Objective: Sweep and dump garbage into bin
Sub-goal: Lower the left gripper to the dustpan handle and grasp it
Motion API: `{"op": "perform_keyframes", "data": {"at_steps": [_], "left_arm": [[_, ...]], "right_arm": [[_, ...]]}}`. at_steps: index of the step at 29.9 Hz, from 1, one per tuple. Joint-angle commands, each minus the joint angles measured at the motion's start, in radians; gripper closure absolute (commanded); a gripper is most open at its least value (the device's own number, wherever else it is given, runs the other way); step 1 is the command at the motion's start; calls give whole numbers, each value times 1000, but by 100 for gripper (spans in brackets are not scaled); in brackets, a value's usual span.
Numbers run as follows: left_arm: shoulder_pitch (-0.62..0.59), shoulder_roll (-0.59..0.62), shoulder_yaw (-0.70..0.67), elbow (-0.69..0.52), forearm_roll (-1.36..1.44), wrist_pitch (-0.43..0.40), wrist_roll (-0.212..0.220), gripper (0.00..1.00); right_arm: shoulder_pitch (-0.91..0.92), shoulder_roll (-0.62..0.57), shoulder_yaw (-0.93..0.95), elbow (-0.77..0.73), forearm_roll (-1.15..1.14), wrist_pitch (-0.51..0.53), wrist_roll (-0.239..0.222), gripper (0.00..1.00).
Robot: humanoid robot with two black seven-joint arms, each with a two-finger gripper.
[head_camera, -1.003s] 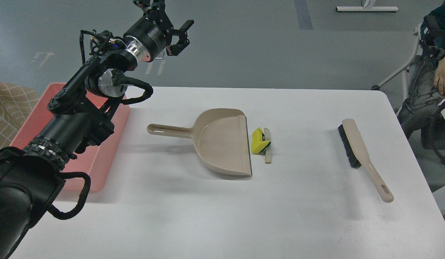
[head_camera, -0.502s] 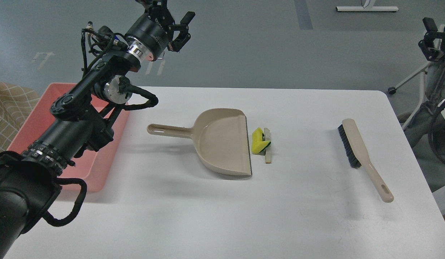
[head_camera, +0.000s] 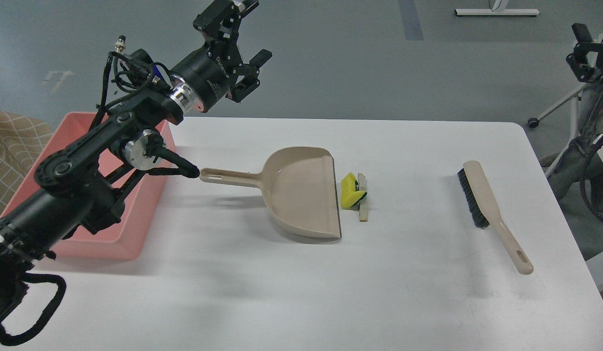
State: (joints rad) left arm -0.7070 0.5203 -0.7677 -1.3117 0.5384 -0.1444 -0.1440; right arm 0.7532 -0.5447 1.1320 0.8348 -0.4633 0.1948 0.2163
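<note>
Head view: the left gripper (head_camera: 248, 34) is raised above the table's (head_camera: 301, 292) far left edge, its fingers spread wide and holding nothing. The bin (head_camera: 135, 234) sits at the table's left side, partly behind the left arm. The dustpan (head_camera: 301, 195) lies mid-table, handle toward the bin. The garbage (head_camera: 354, 191) (sponge scrap touching the pale stick) lies just beside the dustpan's open lip. The brush (head_camera: 487, 204) lies well apart, to the right.

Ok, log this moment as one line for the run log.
left pincer: open, raised, empty | beige plastic dustpan: on table, untouched | yellow sponge scrap: at dustpan lip | black-bristled brush: untouched | pink plastic tub: table's left
</note>
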Motion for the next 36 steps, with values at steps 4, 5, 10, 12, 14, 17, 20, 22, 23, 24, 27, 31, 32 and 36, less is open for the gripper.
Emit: {"op": "perform_keyframes", "data": {"at_steps": [4,5,10,12,14,17,20,22,23,24,27,31,32,36], "left_arm": [[151,280,70,-323,108,69,3,2],[174,294,70,-342,139,71,3,2],[361,337,57,-423,414,133,9,2],[414,330,57,-432,463,163,17,2],[432,320,62,-432,477,175,23,2],[457,267,73,-426,514,195,37,2],[481,224,74,-413,569,212,56,2],[491,192,76,-377,598,223,66,2],[491,163,74,-342,603,238,67,2],[489,130,74,-304,603,258,69,2],[485,77,74,-232,603,281,70,2],[474,29,73,-146,603,289,72,2],[472,18,73,-129,603,290,72,2],[472,-6,73,-106,603,293,73,2]], "right_arm": [[-1,8,0,0,0,-2,0,0],[-2,11,0,0,0,-2,0,0],[-3,19,0,0,0,-3,0,0],[-3,19,0,0,0,-3,0,0],[-3,19,-1,0,0,-3,0,0],[-3,19,-1,0,0,-3,0,0],[-5,19,-1,1,0,-3,0,0],[-5,19,-1,1,0,-3,0,0],[-5,19,-1,1,0,-5,0,0],[-6,19,-1,1,0,-5,0,0],[-12,17,-1,3,0,-5,0,0],[-12,17,-1,3,0,-5,0,0],[-12,17,-1,3,0,-5,0,0],[-12,17,-1,1,0,-5,0,0]]}}
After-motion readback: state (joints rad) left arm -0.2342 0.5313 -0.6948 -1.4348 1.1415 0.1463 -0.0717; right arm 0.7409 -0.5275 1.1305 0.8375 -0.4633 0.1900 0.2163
